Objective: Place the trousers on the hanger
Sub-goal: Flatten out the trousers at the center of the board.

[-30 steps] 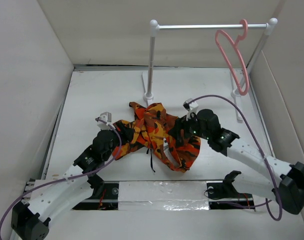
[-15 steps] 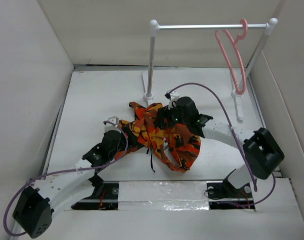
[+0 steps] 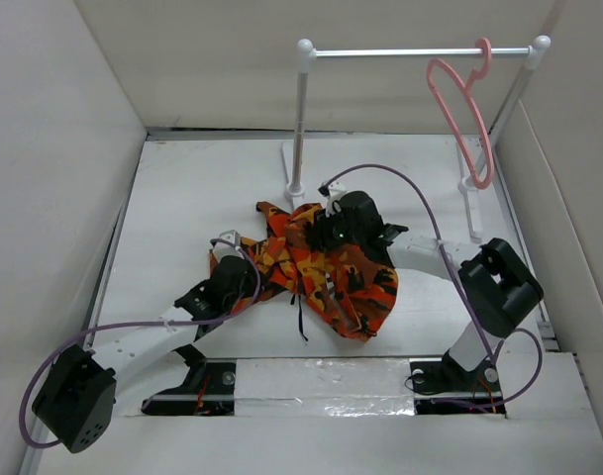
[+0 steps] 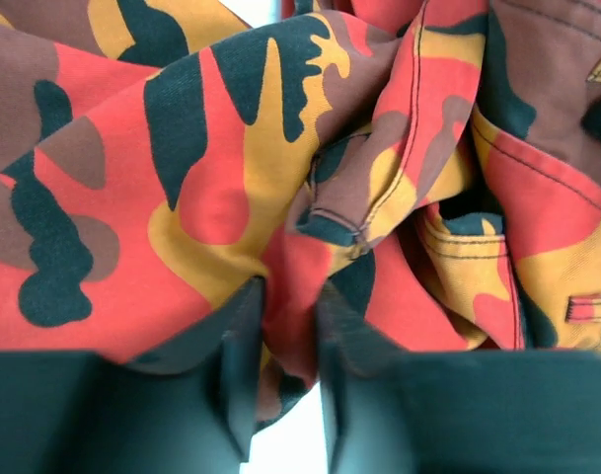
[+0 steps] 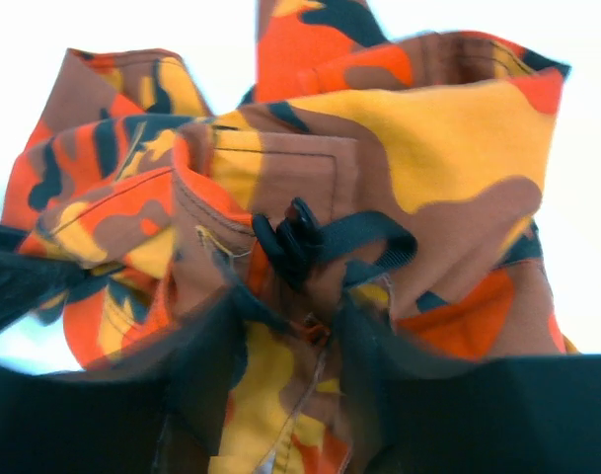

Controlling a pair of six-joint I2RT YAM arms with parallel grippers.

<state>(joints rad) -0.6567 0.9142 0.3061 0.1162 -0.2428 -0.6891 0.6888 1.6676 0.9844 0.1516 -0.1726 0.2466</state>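
Note:
The trousers point(image 3: 346, 282) lie crumpled in the middle of the white table, in orange, red, yellow and black camouflage, with a black drawstring point(image 3: 301, 319) trailing toward the near edge. My left gripper point(image 3: 244, 271) sits at their left edge; in the left wrist view it point(image 4: 285, 331) is shut on a red fold of the trousers point(image 4: 211, 188). My right gripper point(image 3: 326, 230) is on the far top of the heap; in the right wrist view it point(image 5: 285, 341) pinches bunched trousers point(image 5: 448, 148) just below a black cord toggle point(image 5: 290, 242). The pink hanger point(image 3: 466, 119) hangs from the rail at the far right.
A white rail point(image 3: 415, 50) on two posts point(image 3: 300, 119) stands at the back, its left base just beyond the trousers. Pale walls point(image 3: 53, 198) enclose the table on the left, back and right. Purple cables point(image 3: 420, 213) loop off both arms.
Both arms moved in onto the trousers, the left one downward and the right one left and farther back. Both grippers went from open to closed on cloth.

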